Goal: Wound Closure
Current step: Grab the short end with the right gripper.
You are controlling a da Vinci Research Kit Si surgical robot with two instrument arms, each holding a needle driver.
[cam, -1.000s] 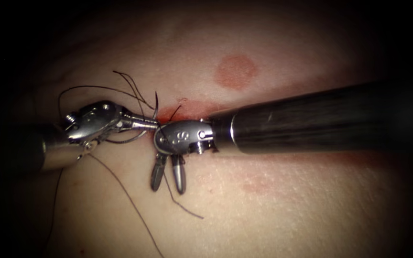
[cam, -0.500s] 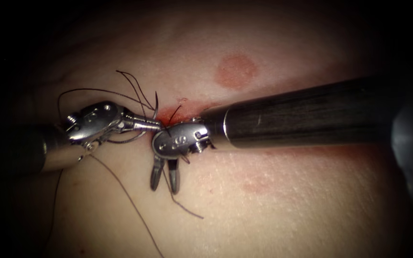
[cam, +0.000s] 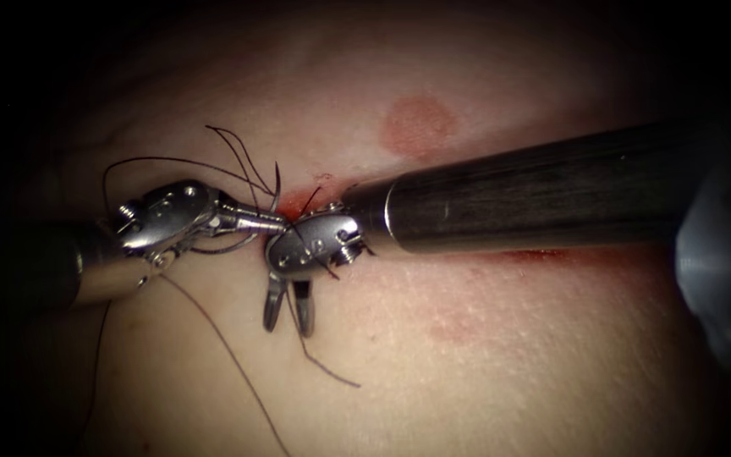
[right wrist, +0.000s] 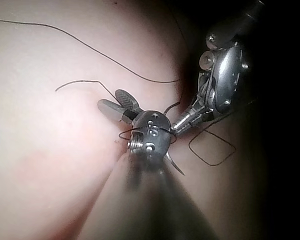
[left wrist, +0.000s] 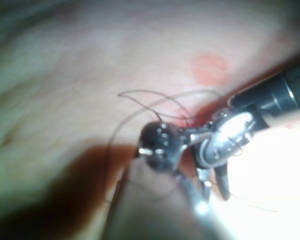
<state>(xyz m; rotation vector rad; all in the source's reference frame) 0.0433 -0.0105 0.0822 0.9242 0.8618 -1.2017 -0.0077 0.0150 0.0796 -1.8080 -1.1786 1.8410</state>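
My left tool [cam: 274, 222] comes in from the left, its jaws shut on the curved needle [cam: 277, 182] near mid-curve, just left of the cut [cam: 315, 196]. The needle is out of the tissue [cam: 509, 364], one end rising above the jaws. My right tool [cam: 289, 311] points down below the cut, jaws open and straddling a short thread tail [cam: 327, 368]. A strand of thread [cam: 308, 250] lies across its wrist. In the right wrist view its open jaws [right wrist: 110, 98] hold nothing, and the left tool [right wrist: 220, 75] meets the wrist.
Long thread [cam: 213, 338] trails down from the left tool, and loops [cam: 230, 144] arch above it. Red fluid stains the cut along the right shaft [cam: 535, 203]. A round red mark [cam: 416, 125] lies on the tissue above.
The right tool has slid left and slightly up, its wrist rolling under the thread strand, and its jaws have narrowed but stay open. The left tool has barely moved.
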